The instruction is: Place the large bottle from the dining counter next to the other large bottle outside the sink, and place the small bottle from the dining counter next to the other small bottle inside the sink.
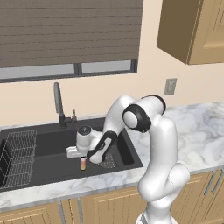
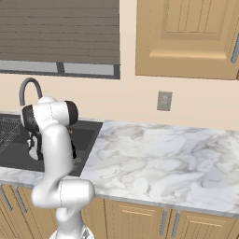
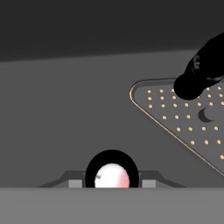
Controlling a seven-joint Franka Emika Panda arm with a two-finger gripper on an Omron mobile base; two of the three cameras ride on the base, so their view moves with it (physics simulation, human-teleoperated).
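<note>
No words, numbers, brands or signs could be read in any of the pictures. No label was seen on the small bottle, which was plain pink and orange. Nothing was written on the sink, and nothing was printed on the wall plate above the counter.

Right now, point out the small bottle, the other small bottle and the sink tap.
small bottle (image 1: 83,165), left base view, on its orange lower body.
other small bottle (image 3: 199,72), hand view, on its dark body.
sink tap (image 1: 57,101), left base view, on its upright grey stem.
</note>
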